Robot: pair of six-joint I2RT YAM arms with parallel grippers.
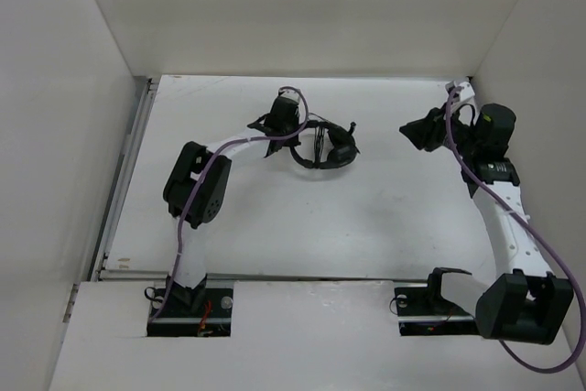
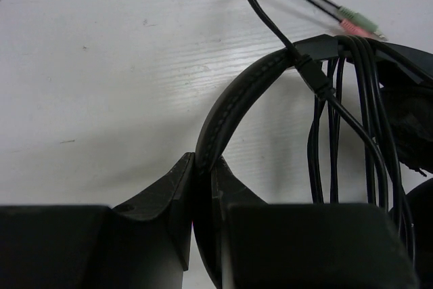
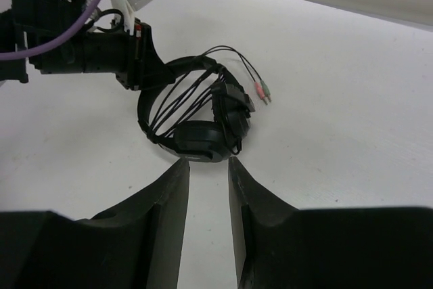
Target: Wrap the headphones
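Top view, headphones: The headphones (image 1: 328, 148) lie on the white table (image 1: 275, 235), toward its far middle.
Top view, left gripper: The left gripper (image 1: 289, 139) meets the headphones at their left side. How wide its jaws stand cannot be told from this height.
Top view, right gripper: The right gripper (image 1: 417, 132) hangs well off to the right, apart from the headphones and pointed their way.

Left wrist, headband: The padded headband (image 2: 233, 109) rises from between the fingers (image 2: 159, 197) and arches toward the upper right.
Left wrist, jaws: The left gripper (image 2: 205, 187) is clamped on the headband, a finger pressed to each side and no gap to spare.
Left wrist, cable: The thin cable (image 2: 331, 133) runs in several strands across the arch and over the band at upper right. One loop leads on to the pink and green plugs (image 2: 355, 24) on the table.

Right wrist, headphones: The headphones (image 3: 196, 109) lie beyond the fingertips, one earcup (image 3: 199, 141) nearest and in line with the gap. Cable strands cross the arch, and the plugs (image 3: 262, 91) rest just to the right.
Right wrist, jaws: The right gripper (image 3: 208, 162) stands parted by a narrow gap, with bare table between the fingers and nothing held.
Right wrist, left gripper: The left gripper (image 3: 142, 65) grips the band's left side.
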